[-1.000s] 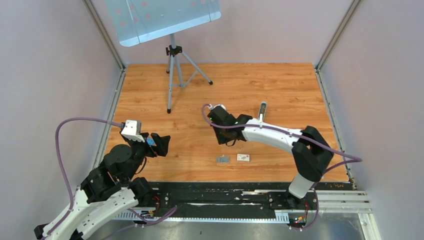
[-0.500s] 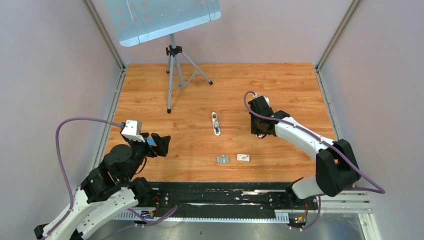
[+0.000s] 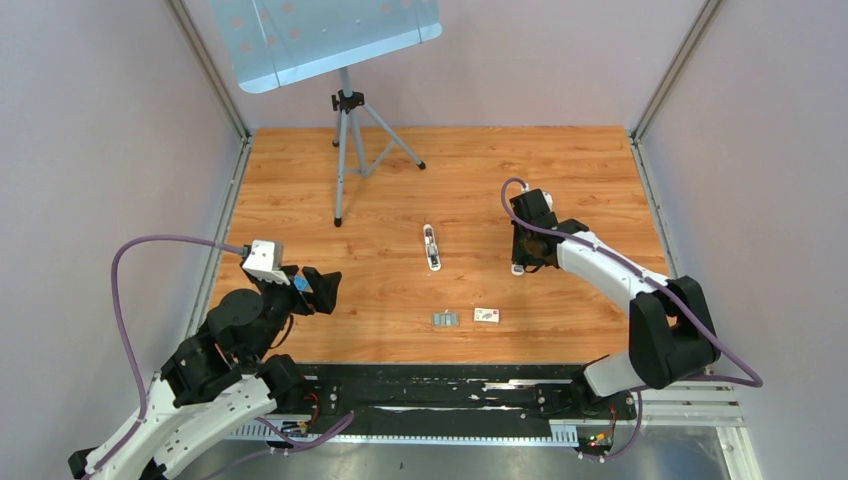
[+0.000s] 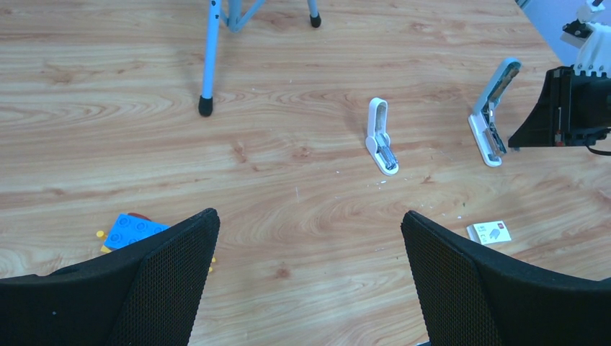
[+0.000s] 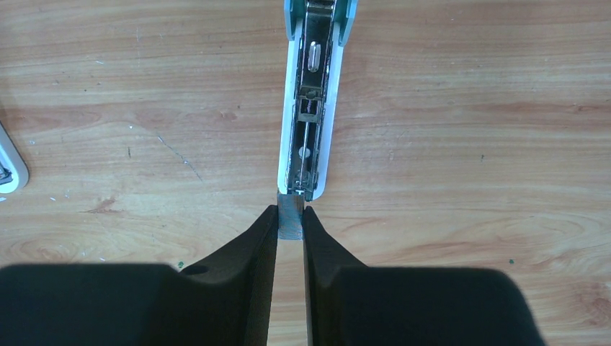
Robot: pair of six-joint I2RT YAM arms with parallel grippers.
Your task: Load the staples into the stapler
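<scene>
The stapler [image 5: 310, 101] lies open on the wooden floor, its light-blue lid [image 4: 502, 79] raised and its metal channel bare. My right gripper [image 5: 290, 213] is shut on a short grey strip of staples [image 5: 290, 220], whose front end sits at the mouth of that channel. In the top view the right wrist [image 3: 528, 235] covers most of the stapler. A grey ridged block of staples [image 3: 446, 319] lies near the front edge. My left gripper [image 4: 308, 215] hangs open and empty at the left, far from both.
A second small white stapler-like piece [image 3: 432, 247] lies mid-floor, left of the right arm. A small white printed box [image 3: 487, 315] sits beside the grey block. A tripod [image 3: 345, 150] with a tilted panel stands at the back. A blue toy brick lies on the floor beneath my left gripper.
The right arm swung from the middle of the floor rightward to the open stapler, uncovering the small white piece, then settled over the stapler's near end. The left arm has not moved.
</scene>
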